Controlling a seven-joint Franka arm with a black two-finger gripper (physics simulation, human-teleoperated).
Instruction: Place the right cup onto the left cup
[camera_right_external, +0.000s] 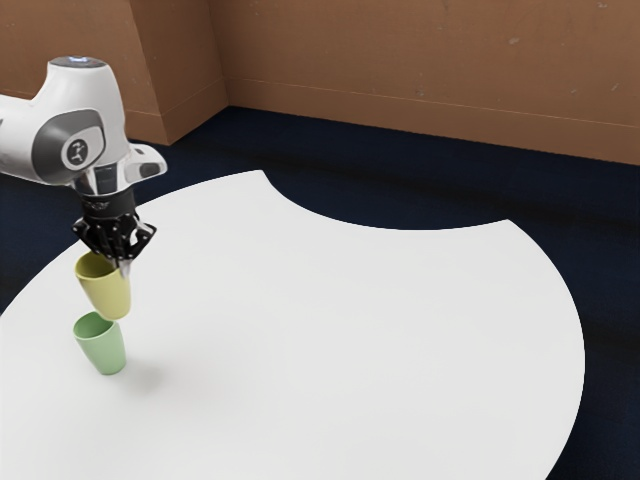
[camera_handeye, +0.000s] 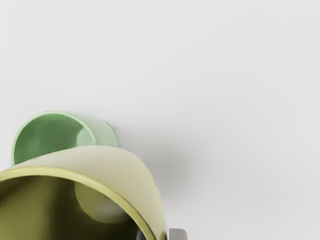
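Above the table, my jaws are pinching the yellow cup by its wall, so grasping and lifting are looking done; the green cup is standing on the tabletop below, and aligning, lowering and releasing are remaining.

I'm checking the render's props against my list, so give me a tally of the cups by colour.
Yellow cup: 1, held in the gripper
Green cup: 1, on the white table
Total cups: 2
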